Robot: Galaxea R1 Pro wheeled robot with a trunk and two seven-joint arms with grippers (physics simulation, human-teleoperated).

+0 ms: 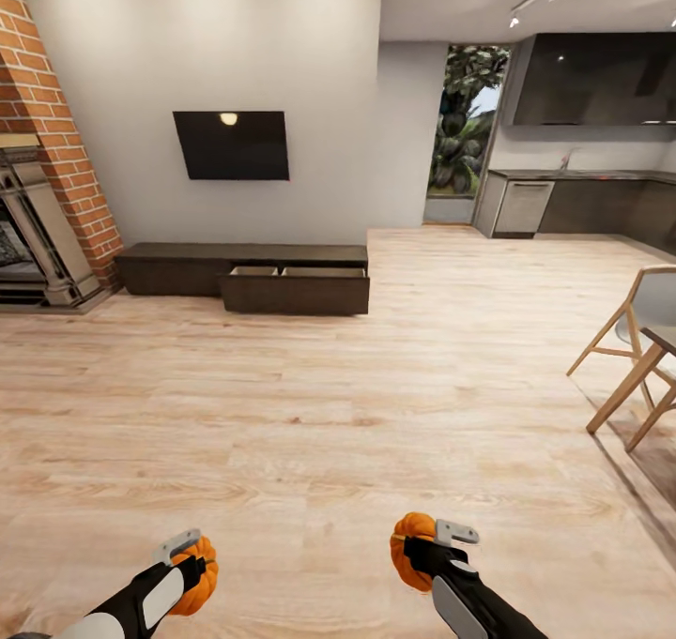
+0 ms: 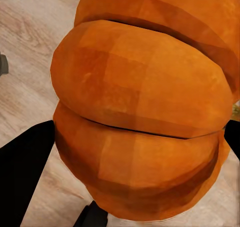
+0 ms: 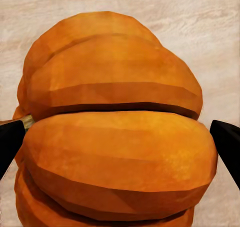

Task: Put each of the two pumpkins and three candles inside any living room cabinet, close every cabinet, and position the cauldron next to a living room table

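Clamped on a pumpkin (image 1: pixel 197 578) left and pumpkin (image 1: pixel 411 550) right, seemingly firm; roll steadily toward open cabinet drawer (image 1: pixel 296 271), keeping grips tight.

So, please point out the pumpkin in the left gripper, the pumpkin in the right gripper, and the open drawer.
Left pumpkin (image 1: pixel 197 578), head view: its orange side.
Right pumpkin (image 1: pixel 410 550), head view: its ribbed side.
Open drawer (image 1: pixel 296 292), head view: its dark front panel.
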